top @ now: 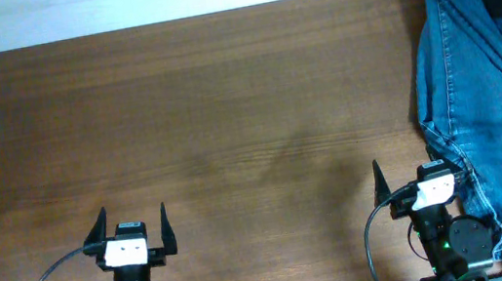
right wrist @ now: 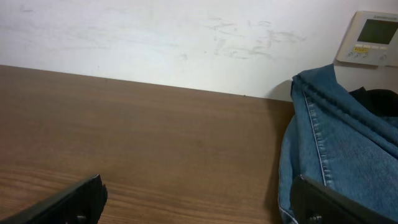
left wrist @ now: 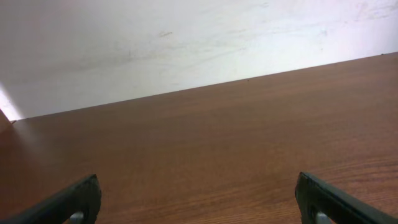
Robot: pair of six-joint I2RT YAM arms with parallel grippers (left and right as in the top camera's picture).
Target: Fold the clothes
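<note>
On table point(top: 228, 114) right side, jeans point(top: 488, 107) bunched beside right fingers point(top: 380, 181), far from left fingers point(top: 100, 227); both spread.

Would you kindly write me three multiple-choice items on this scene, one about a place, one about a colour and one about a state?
1. Where on the table do the jeans lie?
A. In its middle
B. At its left side
C. At its right side

2. What colour are the jeans?
A. Black
B. Blue
C. White

3. How does the left tool stand?
A. Open, holding nothing
B. Shut on the jeans
C. Shut, empty

Answers:
1 C: the overhead view shows them lying along the right edge, beside the right tool.
2 B: the denim is blue in both the overhead and the right wrist view.
3 A: it gapes wide over the table with nothing in it.
</note>
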